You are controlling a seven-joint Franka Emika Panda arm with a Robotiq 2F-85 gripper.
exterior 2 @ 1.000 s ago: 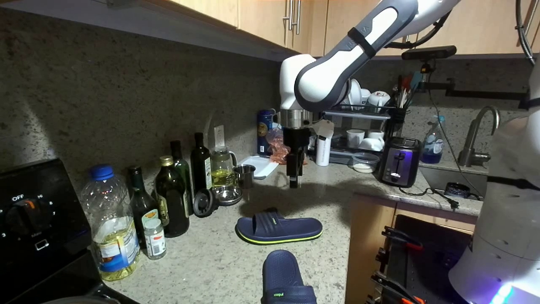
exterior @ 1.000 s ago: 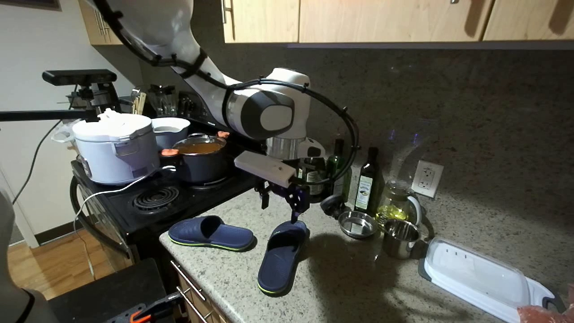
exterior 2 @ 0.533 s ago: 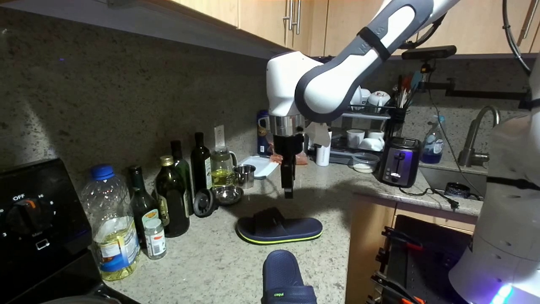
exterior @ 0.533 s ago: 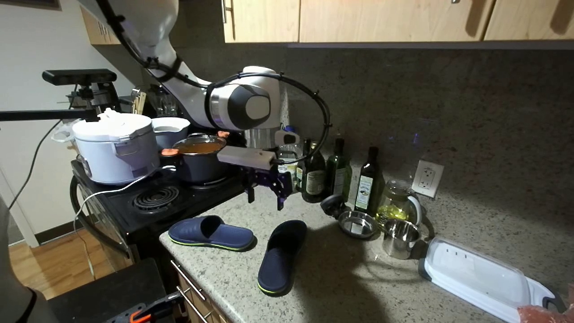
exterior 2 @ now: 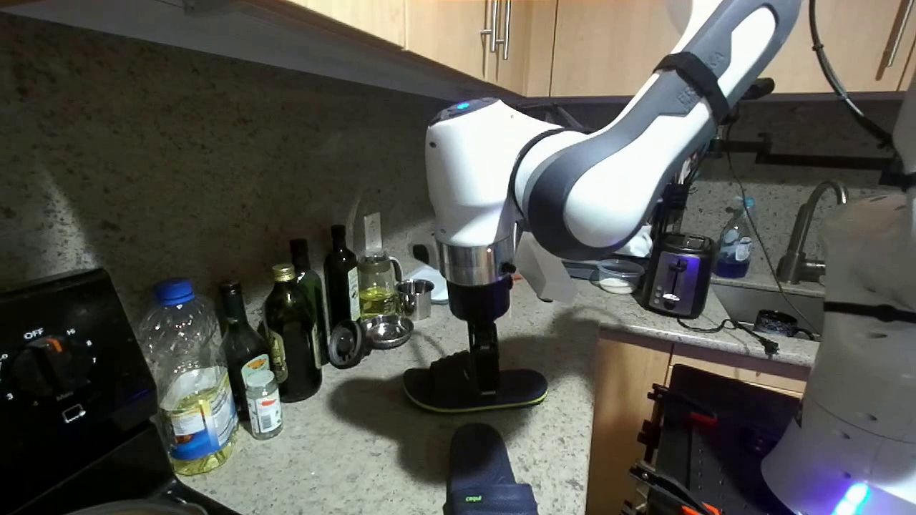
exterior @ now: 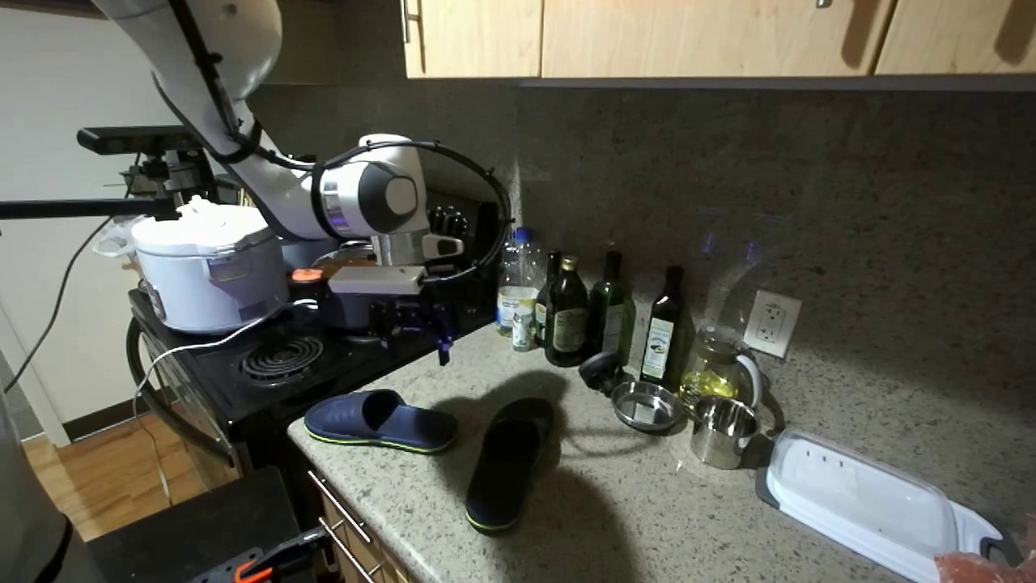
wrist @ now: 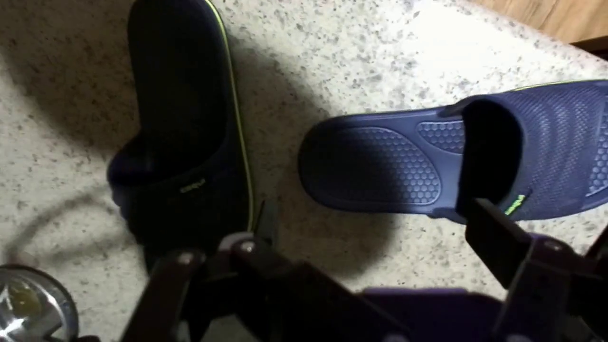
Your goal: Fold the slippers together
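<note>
Gripper is positioned above the counter, pointing downward. Jaws are set wide apart and grasp nothing, as the wrist view shows. The stove-side slipper, navy blue with a thin yellow-green edge line, rests sole-down near the counter corner, toe end toward the stove. The second slipper, of the same pattern, also rests sole-down, set at an angle to its mate, toe end toward the backsplash. In the wrist view, the heel of the stove-side slipper faces the side of the second slipper; a strip of counter separates the two. Both carry small yellow-green lettering on the band. Shadow covers most of the second slipper. Along the backsplash stand bottles, with a metal bowl and a metal cup near them. In an exterior view, a white rice cooker sits on the stove; a dark pot just beside it is partly hidden behind the robot arm
</note>
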